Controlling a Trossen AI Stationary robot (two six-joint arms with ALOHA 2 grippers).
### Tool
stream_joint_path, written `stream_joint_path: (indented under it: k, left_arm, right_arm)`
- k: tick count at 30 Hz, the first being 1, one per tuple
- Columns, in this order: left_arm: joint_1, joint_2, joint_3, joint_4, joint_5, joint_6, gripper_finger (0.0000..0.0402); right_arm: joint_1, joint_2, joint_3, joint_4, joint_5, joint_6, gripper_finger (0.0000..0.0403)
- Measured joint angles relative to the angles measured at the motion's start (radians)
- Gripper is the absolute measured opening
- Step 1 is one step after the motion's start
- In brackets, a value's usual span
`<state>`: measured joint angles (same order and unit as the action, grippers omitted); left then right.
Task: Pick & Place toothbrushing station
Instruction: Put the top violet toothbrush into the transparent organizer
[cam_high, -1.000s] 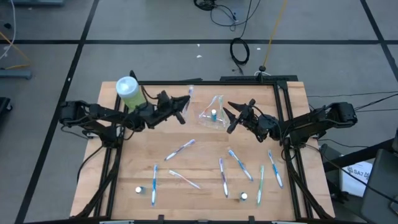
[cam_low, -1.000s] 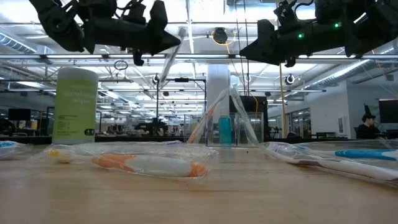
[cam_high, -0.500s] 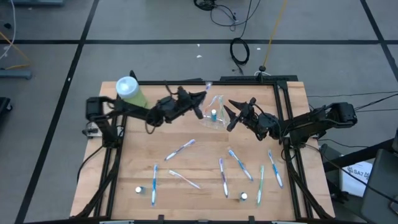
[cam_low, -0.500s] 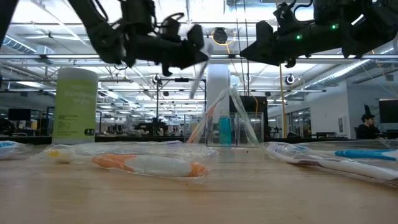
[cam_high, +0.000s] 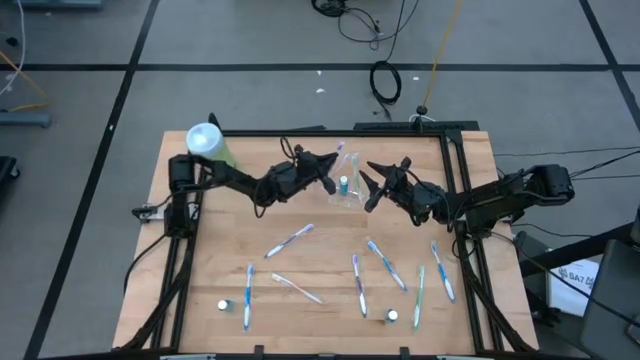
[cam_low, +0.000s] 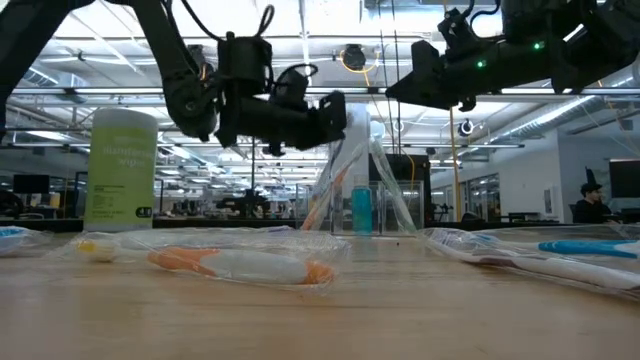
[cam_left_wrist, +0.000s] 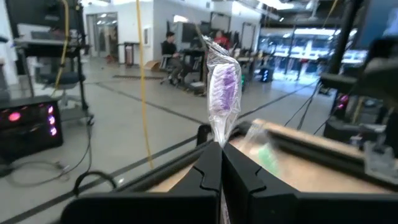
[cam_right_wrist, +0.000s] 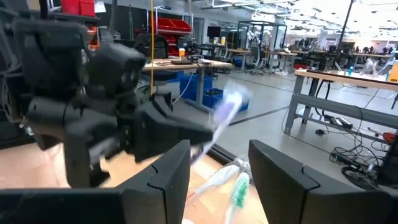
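Note:
A clear plastic cup (cam_high: 347, 188) stands on the table at the far middle, with a blue tube (cam_low: 361, 208) and wrapped brushes in it. My left gripper (cam_high: 327, 183) is just left of the cup and above the table, shut on a wrapped purple toothbrush (cam_left_wrist: 222, 87). My right gripper (cam_high: 368, 186) hovers open and empty just right of the cup. Several wrapped toothbrushes (cam_high: 386, 263) and two white-capped tubes (cam_high: 392, 316) lie flat on the near half of the table. My left gripper pinches the wrapped toothbrush between its two fingertips, on the wrapper just below the purple head (cam_left_wrist: 221, 138). The head end stands out beyond the fingertips, slanting up and toward the far edge (cam_high: 341, 150). The brush is lifted clear of the table; the rest hangs down below the fingers.
A big light-green bottle with a white cap (cam_high: 208, 143) stands at the far left corner. A wrapped orange brush (cam_low: 240, 265) lies close to the low camera. Black frame rails (cam_high: 452, 190) run along the table's sides. People sit in the room beyond.
My left gripper has gone toward the table's right edge and down, up to the cup's left side, carrying the wrapped purple toothbrush, which stays clear of the table. My right gripper has kept still.

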<state>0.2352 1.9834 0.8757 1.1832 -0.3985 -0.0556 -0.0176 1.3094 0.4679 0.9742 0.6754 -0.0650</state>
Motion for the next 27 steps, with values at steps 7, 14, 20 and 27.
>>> stream_joint_path:
  k: [7,14,20,27]
  left_arm:
    - [-0.016,0.045,0.0,-0.013,-0.051,-0.033,0.0]
    - [-0.052,0.052,-0.001,-0.044,-0.078,-0.033,0.0]
    - [-0.085,0.052,-0.001,-0.131,-0.195,-0.041,0.0001]
    - [-0.095,0.047,-0.001,-0.134,-0.206,0.0,0.0007]
  right_arm:
    - [0.02,0.0,0.0,-0.013,-0.001,-0.001,0.0155]
    - [0.02,0.0,0.0,-0.023,-0.001,0.0,0.0155]
    - [0.02,0.0,0.0,-0.023,-0.001,0.0,0.0155]
    - [0.02,0.0,0.0,-0.023,-0.001,0.0,0.0155]
